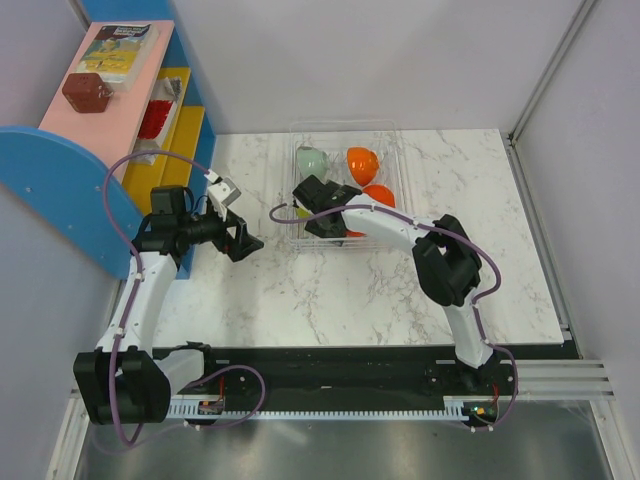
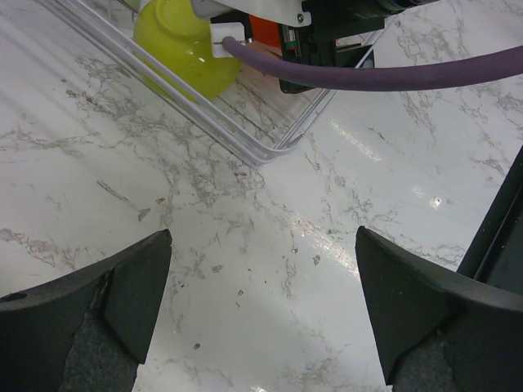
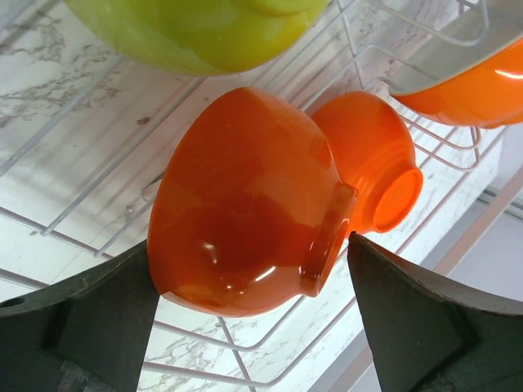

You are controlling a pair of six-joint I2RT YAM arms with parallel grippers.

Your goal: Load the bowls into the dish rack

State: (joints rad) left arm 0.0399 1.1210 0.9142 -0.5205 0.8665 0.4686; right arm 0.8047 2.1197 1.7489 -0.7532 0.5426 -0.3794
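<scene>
Glossy orange bowl (image 3: 245, 204), silvery wire dish rack (image 1: 398, 185)

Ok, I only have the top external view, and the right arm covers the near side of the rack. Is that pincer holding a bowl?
Observer: No. The right wrist camera shows the right pincer open at an orange bowl lying on its side, not gripping it.
Operator: Anything close to it in there?
Observer: A second orange bowl lies on its side right beside it, over the dish rack wires.
Operator: And the left pincer?
Observer: The left pincer is open and empty, over bare marble table just outside the rack's corner.
</scene>
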